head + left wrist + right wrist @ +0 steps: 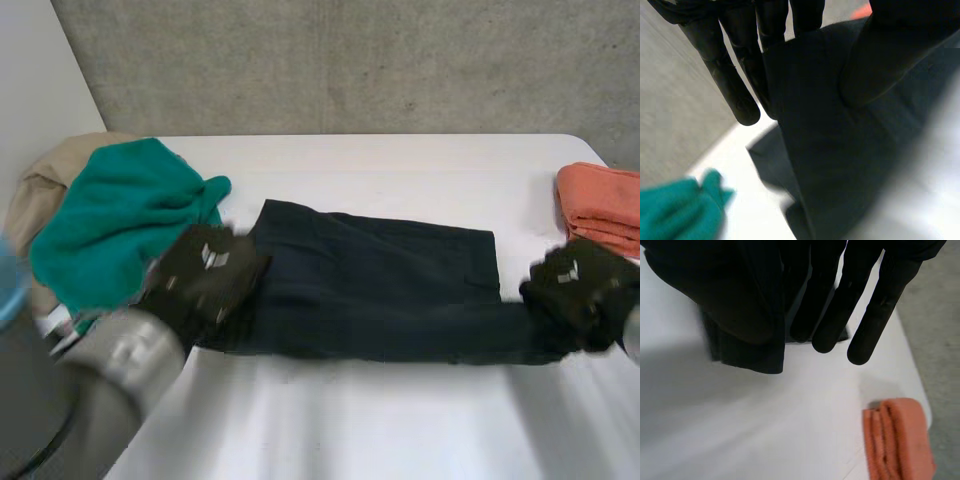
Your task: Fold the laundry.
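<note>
While navy trousers (380, 290) lie long axis across table (400, 170), left hand (205, 270) pinches left end, right hand (575, 285) pinches right end; ends well apart.

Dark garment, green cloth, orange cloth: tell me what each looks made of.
Dark garment: smooth matte woven fabric, possibly cotton; lies flat with clean edges.
Green cloth: fuzzy, soft, probably terry or fleece; bunches loosely.
Orange cloth: textured, towel-like; thick folded layers.
</note>
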Tool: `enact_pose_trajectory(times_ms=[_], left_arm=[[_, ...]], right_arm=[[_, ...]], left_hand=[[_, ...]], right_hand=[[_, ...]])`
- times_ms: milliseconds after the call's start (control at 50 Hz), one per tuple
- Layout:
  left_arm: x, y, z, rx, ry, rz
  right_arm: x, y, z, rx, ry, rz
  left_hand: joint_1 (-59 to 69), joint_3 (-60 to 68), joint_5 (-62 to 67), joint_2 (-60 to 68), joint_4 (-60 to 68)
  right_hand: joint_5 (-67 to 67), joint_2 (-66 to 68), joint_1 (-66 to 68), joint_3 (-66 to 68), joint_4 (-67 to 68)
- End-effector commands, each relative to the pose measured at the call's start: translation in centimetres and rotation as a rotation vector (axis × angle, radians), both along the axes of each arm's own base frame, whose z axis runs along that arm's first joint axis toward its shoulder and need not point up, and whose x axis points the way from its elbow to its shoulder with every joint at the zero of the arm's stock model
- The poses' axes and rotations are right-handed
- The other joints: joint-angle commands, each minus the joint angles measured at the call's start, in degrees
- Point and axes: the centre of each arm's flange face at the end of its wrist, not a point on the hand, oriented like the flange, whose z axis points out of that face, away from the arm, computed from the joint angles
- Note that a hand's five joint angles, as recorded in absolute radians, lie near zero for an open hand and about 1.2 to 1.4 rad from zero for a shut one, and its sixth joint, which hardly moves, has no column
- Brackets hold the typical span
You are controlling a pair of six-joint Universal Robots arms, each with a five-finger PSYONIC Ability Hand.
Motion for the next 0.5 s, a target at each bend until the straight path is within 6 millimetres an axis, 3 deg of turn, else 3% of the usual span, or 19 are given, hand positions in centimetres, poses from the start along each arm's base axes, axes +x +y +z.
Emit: enact_pose_trajectory(times_ms=[20, 60, 120, 260, 300, 320, 340, 360, 400, 420, 500], left_arm=[[-4.2, -10.5, -1.3, -0.209, 0.090, 0.060], [-5.1, -13.8, -2.1, -0.264, 0.091, 0.080], [-6.1, -16.8, -3.4, -0.312, 0.074, 0.089], [-7.6, -22.1, -7.7, -0.385, 0.083, 0.097], [-7.8, -22.7, -8.2, -0.401, 0.092, 0.100], [-7.9, -22.9, -8.4, -0.407, 0.100, 0.100], [-8.1, -23.0, -9.0, -0.412, 0.108, 0.093], [-8.3, -22.9, -9.1, -0.418, 0.110, 0.087], [-8.6, -22.5, -9.3, -0.425, 0.115, 0.072], [-8.6, -22.3, -9.7, -0.417, 0.116, 0.072], [-8.6, -20.7, -9.0, -0.410, 0.123, 0.058]], right_arm=[[2.1, -7.3, -1.9, -0.098, -0.129, -0.085], [2.9, -8.4, -2.0, -0.135, -0.138, -0.095], [4.7, -11.2, -3.2, -0.217, -0.143, -0.093], [7.3, -16.6, -5.9, -0.367, -0.199, -0.071], [7.9, -18.1, -7.3, -0.410, -0.215, -0.065], [8.1, -18.6, -7.8, -0.426, -0.225, -0.066], [8.3, -18.8, -8.2, -0.436, -0.228, -0.068], [8.8, -19.2, -8.6, -0.462, -0.234, -0.069], [9.1, -19.3, -8.7, -0.480, -0.243, -0.071], [9.3, -19.3, -8.5, -0.487, -0.249, -0.075], [8.9, -18.4, -7.4, -0.469, -0.291, -0.128]], left_hand=[[14.49, 11.62, 13.56, 11.37, 11.37], [14.49, 11.62, 13.56, 11.37, 11.37], [14.49, 11.62, 13.56, 11.37, 11.37], [14.49, 11.62, 13.56, 11.37, 11.37], [14.49, 11.62, 13.56, 11.37, 11.37], [5.52, 2.65, 4.59, 2.40, 2.40], [-33.04, -35.91, -33.97, -36.15, -36.16], [-55.51, -58.38, -56.44, -58.63, -58.63], [-47.97, -50.85, -48.90, -51.09, -51.10], [-55.51, -58.38, -56.44, -58.63, -58.63], [-55.51, -58.38, -56.44, -58.63, -58.63]], right_hand=[[12.18, 12.07, 18.37, 11.84, 11.35], [12.18, 12.07, 18.37, 11.84, 11.35], [12.18, 12.07, 18.37, 11.84, 11.35], [12.18, 12.07, 18.37, 11.84, 11.35], [12.18, 12.07, 18.37, 11.84, 11.35], [8.25, 8.13, 14.44, 7.90, 7.41], [-14.11, -14.23, -7.92, -14.45, -14.94], [-57.82, -57.93, -51.63, -58.16, -58.65], [-57.82, -57.93, -51.63, -58.16, -58.65], [-57.82, -57.93, -51.63, -58.16, -58.65], [-57.82, -57.93, -51.63, -58.16, -58.65]])
